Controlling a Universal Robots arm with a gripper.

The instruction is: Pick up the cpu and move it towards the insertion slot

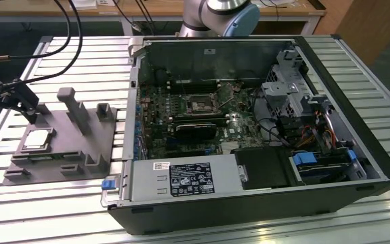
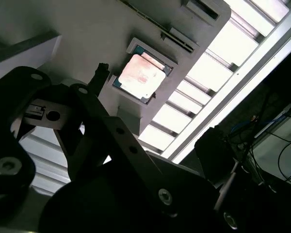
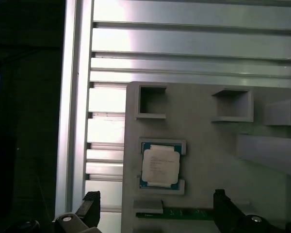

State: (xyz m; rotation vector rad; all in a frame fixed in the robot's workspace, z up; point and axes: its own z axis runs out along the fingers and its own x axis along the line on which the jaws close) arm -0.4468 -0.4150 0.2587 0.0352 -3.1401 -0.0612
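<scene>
End effector [image 3: 155,204] released, empty, near flat sq. silvery cpu [image 3: 159,166] in grey plastic fixture [image 3: 208,160].

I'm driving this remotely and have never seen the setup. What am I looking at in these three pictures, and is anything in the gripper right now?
The exterior view looks from off the arm onto a slatted metal table. The robot arm stands at that view's top. An opened computer case lies on the table; the insertion slot is the small square socket on its board. At the exterior view's left, a grey holder block carries the cpu. Both wrist views ride on the arm and look at that cpu. The gripper is open near it, holding nothing.
</scene>
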